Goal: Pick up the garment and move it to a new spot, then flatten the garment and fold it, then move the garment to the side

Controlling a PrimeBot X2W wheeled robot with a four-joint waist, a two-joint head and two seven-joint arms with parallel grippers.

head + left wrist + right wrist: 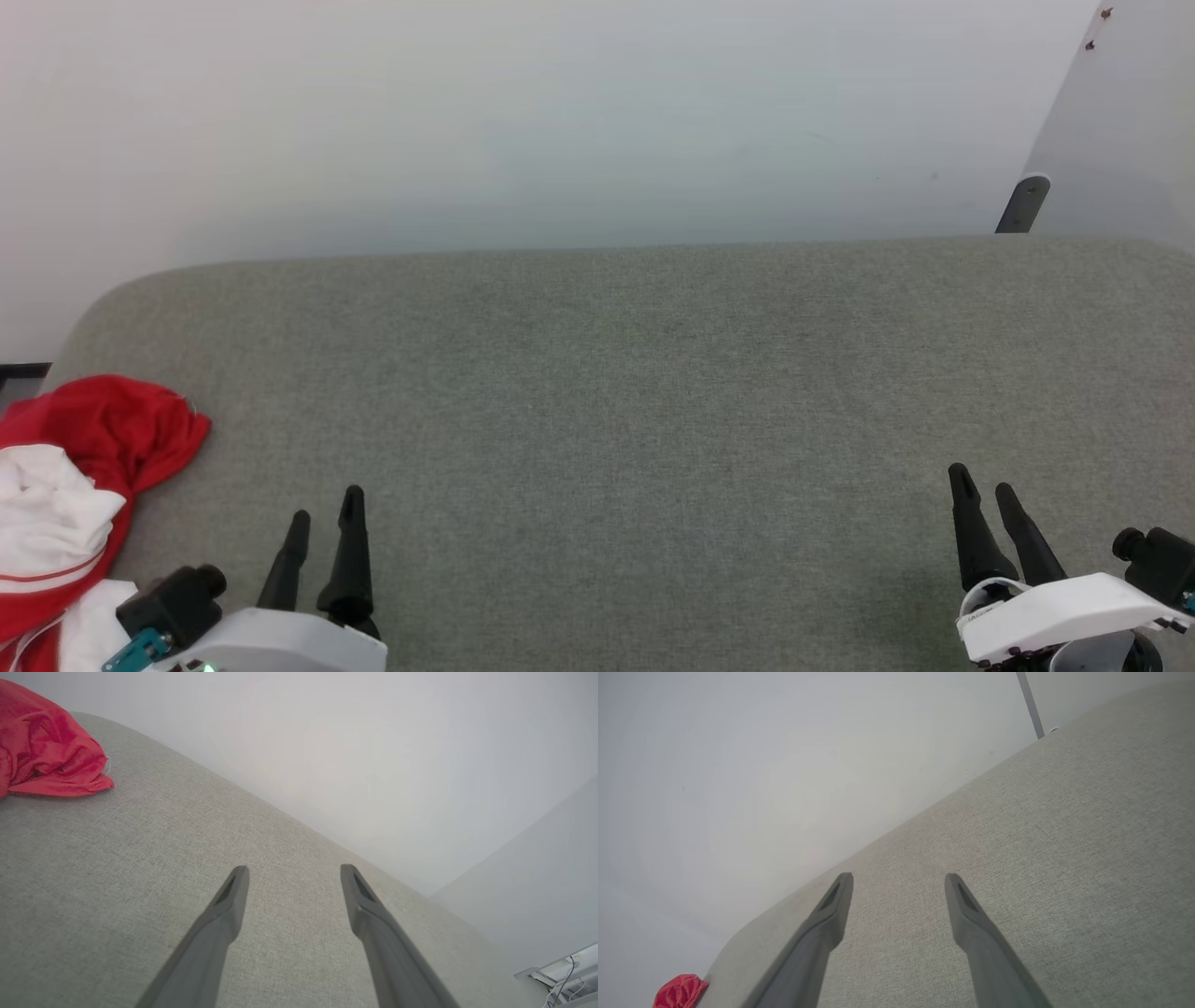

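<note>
1. Garment (89,448): one; red cloth with white parts and a thin red stripe across the white; crumpled in a heap, not spread; lies at the far left end of the cushion, partly cut off by the head view's left edge
2. Left gripper (327,502): two long dark fingers, spread apart with nothing between them, released; sits over the near left part of the cushion, just to the right of the garment and apart from its red folds; fingers point toward the wall
3. Right gripper (980,477): two long dark fingers, likewise spread and holding nothing; sits over the near right part of the cushion, well apart from the garment
4. Cushion (597,392): one; grey-green woven fabric, wide, with a rounded far corner on the left; bears the garment at its left end
5. Wall (560,121): pale and plain, rising behind the far edge of the cushion
6. Bar (1023,203): one; dark, short, slanted, behind the cushion at the far right, against a pale panel
7. Cables (563,980): thin, white and blue, on a pale ledge in the lower right corner of the left wrist view; too small to tell more
</note>
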